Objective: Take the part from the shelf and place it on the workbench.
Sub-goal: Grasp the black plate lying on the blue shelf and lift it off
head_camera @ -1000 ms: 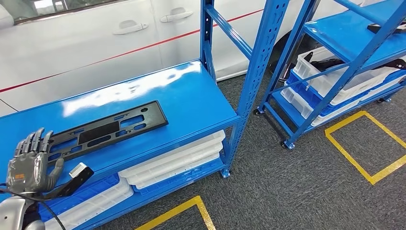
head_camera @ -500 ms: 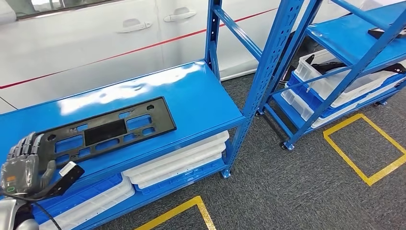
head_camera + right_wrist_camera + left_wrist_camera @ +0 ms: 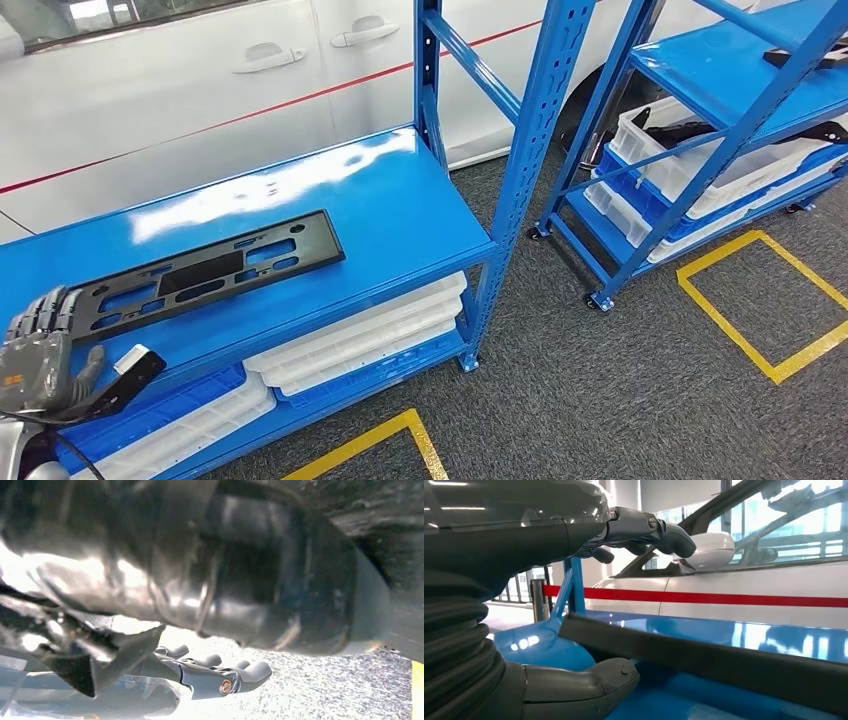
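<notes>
Here the left hand (image 3: pixel 40 345) sits at the near-left end of the black part (image 3: pixel 205 272) on the blue shelf (image 3: pixel 400 215), fingers above, thumb below, spread wide; right hand (image 3: pixel 220 672) grasp indeterminate.

A long black part (image 3: pixel 205 273) with cut-out slots lay flat on the glossy blue shelf (image 3: pixel 400 215) in the left half of the frame, its near end reaching the fingers of the left hand (image 3: pixel 38 350) at the lower left edge. White trays (image 3: pixel 360 335) were stacked on the level under that shelf, and a white car (image 3: pixel 200 90) with a red stripe filled the upper left. At the upper right stood a second blue rack (image 3: pixel 740 90) holding white bins (image 3: pixel 690 165), with yellow floor markings (image 3: pixel 765 300) on the grey carpet at lower right.
</notes>
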Controlling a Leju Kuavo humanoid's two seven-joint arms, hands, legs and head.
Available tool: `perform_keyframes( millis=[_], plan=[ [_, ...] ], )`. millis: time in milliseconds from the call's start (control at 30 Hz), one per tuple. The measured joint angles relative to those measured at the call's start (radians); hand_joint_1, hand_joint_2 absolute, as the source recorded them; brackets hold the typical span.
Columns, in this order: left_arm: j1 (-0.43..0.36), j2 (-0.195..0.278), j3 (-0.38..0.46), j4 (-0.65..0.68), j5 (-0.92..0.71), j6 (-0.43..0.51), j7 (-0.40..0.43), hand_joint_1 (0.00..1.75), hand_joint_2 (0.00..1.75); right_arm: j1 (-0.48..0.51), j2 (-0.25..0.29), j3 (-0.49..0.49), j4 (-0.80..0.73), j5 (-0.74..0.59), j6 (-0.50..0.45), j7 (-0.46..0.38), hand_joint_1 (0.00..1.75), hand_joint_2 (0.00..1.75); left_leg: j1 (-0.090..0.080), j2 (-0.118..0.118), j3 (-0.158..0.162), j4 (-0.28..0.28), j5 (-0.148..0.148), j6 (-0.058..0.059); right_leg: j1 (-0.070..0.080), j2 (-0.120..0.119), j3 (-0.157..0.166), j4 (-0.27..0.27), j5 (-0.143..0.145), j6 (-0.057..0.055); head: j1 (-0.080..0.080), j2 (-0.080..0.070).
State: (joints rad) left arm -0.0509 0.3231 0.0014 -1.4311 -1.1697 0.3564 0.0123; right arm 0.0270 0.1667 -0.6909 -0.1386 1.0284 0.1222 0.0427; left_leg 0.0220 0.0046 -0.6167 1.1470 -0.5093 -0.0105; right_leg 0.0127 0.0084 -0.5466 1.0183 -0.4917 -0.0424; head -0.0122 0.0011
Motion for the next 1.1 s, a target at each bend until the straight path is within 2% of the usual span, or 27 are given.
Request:
perform_keyframes(
  millis=[33, 67, 200, 267, 333, 367, 400, 433, 500, 533, 567, 633, 700, 733, 767, 833, 867, 900, 933, 1000, 1033, 1100],
  plan=[
    [-0.005, 0.0, 0.001, 0.006, 0.002, 0.001, -0.003, 0.0, 1.75, 0.0, 0.0, 0.0, 0.0, -0.001, -0.001, 0.0, 0.0, 0.0, -0.001, -0.001, 0.026, -0.054, 0.017, 0.003, 0.001, 0.001, -0.003, 0.01, -0.006, 0.005, 0.0, 0.0],
    [-0.009, 0.0, 0.002, 0.011, 0.003, 0.003, -0.006, 0.0, 1.75, 0.0, 0.001, 0.0, 0.0, -0.001, -0.001, -0.001, 0.0, 0.0, -0.002, -0.002, 0.041, -0.086, 0.022, 0.006, 0.003, 0.001, -0.007, 0.017, -0.01, 0.01, 0.0, 0.0],
    [-0.018, 0.0, 0.001, 0.021, -0.005, 0.016, -0.018, 0.0, 1.75, 0.0, 0.001, 0.0, 0.0, -0.003, -0.002, 0.003, 0.0, 0.0, -0.002, -0.002, 0.043, -0.101, 0.021, 0.025, 0.002, 0.001, -0.017, 0.034, -0.021, 0.026, 0.0, 0.0],
    [-0.032, -0.002, -0.003, 0.021, -0.012, 0.022, -0.021, 0.0, 1.75, -0.001, 0.0, 0.0, 0.0, -0.003, -0.002, 0.007, 0.0, 0.0, 0.002, -0.001, 0.044, -0.106, 0.024, 0.034, -0.002, 0.0, -0.048, 0.101, -0.064, 0.04, 0.0, 0.0],
    [-0.044, -0.005, -0.008, 0.021, -0.015, 0.023, -0.021, 0.0, 1.75, -0.001, 0.0, -0.001, 0.0, -0.004, -0.002, 0.007, 0.0, 0.0, 0.002, 0.001, 0.043, -0.105, 0.024, 0.039, -0.005, 0.0, -0.108, 0.223, -0.12, 0.051, 0.0, 0.0],
    [-0.047, -0.007, -0.01, 0.021, -0.016, 0.023, -0.021, 0.0, 1.75, -0.001, -0.001, -0.001, 0.0, -0.004, -0.002, 0.005, 0.0, 0.0, 0.001, 0.002, 0.044, -0.105, 0.023, 0.039, -0.005, 0.0, -0.132, 0.27, -0.132, 0.053, 0.0, 0.0],
    [-0.05, -0.009, -0.013, 0.021, -0.016, 0.023, -0.021, 0.0, 1.75, 0.0, -0.001, -0.001, 0.0, -0.005, -0.001, 0.004, 0.0, 0.0, 0.001, 0.002, 0.045, -0.105, 0.022, 0.039, -0.005, 0.0, -0.141, 0.286, -0.126, 0.053, 0.0, 0.0],
    [-0.052, -0.01, -0.015, 0.021, -0.017, 0.023, -0.021, 0.0, 1.75, -0.001, -0.001, -0.001, 0.0, -0.005, -0.001, 0.003, 0.0, 0.0, 0.0, 0.002, 0.047, -0.105, 0.022, 0.039, -0.003, 0.0, -0.131, 0.265, -0.1, 0.05, 0.0, 0.0],
    [-0.058, -0.013, -0.02, 0.02, -0.017, 0.023, -0.021, 0.0, 1.75, -0.001, -0.001, -0.001, 0.0, -0.005, -0.001, 0.008, 0.0, 0.0, -0.002, 0.002, 0.052, -0.107, 0.02, 0.038, 0.001, 0.0, -0.071, 0.14, -0.028, 0.036, 0.0, 0.0],
    [-0.061, -0.014, -0.021, 0.019, -0.017, 0.023, -0.021, 0.0, 1.75, -0.001, -0.001, -0.001, 0.0, -0.005, -0.001, 0.011, 0.0, 0.0, -0.003, 0.001, 0.053, -0.108, 0.02, 0.036, 0.005, -0.001, -0.044, 0.08, -0.005, 0.026, 0.0, 0.0],
    [-0.063, -0.015, -0.023, 0.019, -0.017, 0.023, -0.022, 0.0, 1.75, -0.001, -0.001, -0.001, 0.0, -0.005, -0.001, 0.013, 0.0, 0.0, -0.003, 0.001, 0.052, -0.11, 0.021, 0.033, 0.009, -0.001, -0.027, 0.038, 0.006, 0.016, 0.0, 0.0],
    [-0.064, -0.016, -0.027, 0.019, -0.017, 0.022, -0.022, 0.0, 1.75, -0.001, -0.002, -0.001, 0.0, -0.004, 0.0, 0.015, 0.0, 0.0, -0.002, 0.001, 0.049, -0.116, 0.026, 0.025, 0.015, -0.001, -0.02, 0.011, 0.006, 0.005, 0.0, 0.0],
    [-0.067, -0.017, -0.032, 0.02, -0.013, 0.017, -0.023, 0.0, 1.75, 0.0, -0.001, -0.001, 0.001, -0.002, 0.002, 0.013, 0.0, 0.0, -0.002, 0.002, 0.05, -0.117, 0.023, 0.016, 0.01, -0.002, -0.013, -0.009, 0.014, -0.002, 0.0, 0.0],
    [-0.07, -0.016, -0.033, 0.021, -0.01, 0.012, -0.023, 0.0, 1.75, 0.0, -0.001, -0.001, 0.001, -0.001, 0.002, 0.009, 0.0, 0.0, -0.003, 0.002, 0.044, -0.102, 0.011, 0.012, 0.007, -0.004, -0.007, -0.02, 0.019, -0.005, 0.0, 0.0],
    [-0.075, -0.015, -0.035, 0.023, -0.006, 0.007, -0.023, 0.0, 1.75, 0.0, -0.001, -0.001, 0.001, 0.0, 0.002, 0.005, 0.0, 0.0, -0.003, 0.001, 0.029, -0.067, -0.012, 0.01, 0.003, -0.005, -0.002, -0.03, 0.024, -0.008, 0.0, 0.0],
    [-0.079, -0.01, -0.036, 0.032, 0.002, -0.001, -0.026, 0.0, 1.75, 0.0, 0.0, -0.001, 0.001, 0.001, 0.002, -0.001, 0.0, 0.0, -0.001, 0.001, -0.026, 0.054, -0.072, 0.005, 0.003, -0.006, 0.0, -0.033, 0.026, -0.012, 0.0, 0.0],
    [-0.079, -0.007, -0.037, 0.04, 0.005, -0.003, -0.03, 0.0, 1.75, 0.0, 0.0, -0.001, 0.002, 0.001, 0.001, -0.003, 0.0, 0.0, 0.0, 0.001, -0.054, 0.11, -0.091, 0.002, 0.003, -0.006, 0.0, -0.031, 0.025, -0.013, 0.0, 0.0],
    [-0.078, -0.004, -0.038, 0.049, 0.008, -0.004, -0.036, 0.0, 1.75, 0.0, 0.0, -0.001, 0.002, 0.002, 0.001, -0.003, 0.0, 0.0, 0.001, 0.001, -0.07, 0.14, -0.093, -0.002, 0.002, -0.005, -0.001, -0.028, 0.023, -0.012, 0.0, 0.0],
    [-0.079, -0.001, -0.039, 0.058, 0.009, -0.005, -0.042, 0.0, 1.75, 0.0, 0.0, -0.001, 0.002, 0.002, 0.0, -0.003, 0.0, 0.0, 0.003, 0.001, -0.067, 0.131, -0.074, -0.005, 0.001, -0.004, -0.002, -0.023, 0.02, -0.01, 0.0, 0.0],
    [-0.085, 0.005, -0.04, 0.074, 0.007, -0.005, -0.05, 0.0, 1.75, 0.0, 0.0, 0.0, 0.002, 0.003, 0.0, -0.003, 0.0, 0.0, 0.008, 0.001, -0.017, 0.024, -0.009, -0.012, -0.003, -0.002, -0.003, -0.007, 0.009, 0.0, 0.0, 0.0],
    [-0.093, 0.007, -0.043, 0.083, 0.004, -0.005, -0.053, 0.0, 1.75, -0.001, -0.001, 0.0, 0.002, 0.004, 0.0, -0.002, 0.0, 0.0, 0.007, 0.0, 0.011, -0.034, 0.013, -0.013, -0.003, -0.002, -0.007, 0.006, 0.001, 0.007, 0.0, 0.0],
    [-0.109, 0.009, -0.05, 0.102, -0.005, -0.007, -0.057, 0.0, 1.75, -0.001, -0.002, 0.0, 0.002, 0.004, -0.001, -0.001, 0.0, 0.0, 0.005, -0.003, 0.034, -0.088, 0.021, -0.003, 0.0, -0.002, -0.016, 0.023, -0.008, 0.018, 0.0, 0.0]
  ],
)
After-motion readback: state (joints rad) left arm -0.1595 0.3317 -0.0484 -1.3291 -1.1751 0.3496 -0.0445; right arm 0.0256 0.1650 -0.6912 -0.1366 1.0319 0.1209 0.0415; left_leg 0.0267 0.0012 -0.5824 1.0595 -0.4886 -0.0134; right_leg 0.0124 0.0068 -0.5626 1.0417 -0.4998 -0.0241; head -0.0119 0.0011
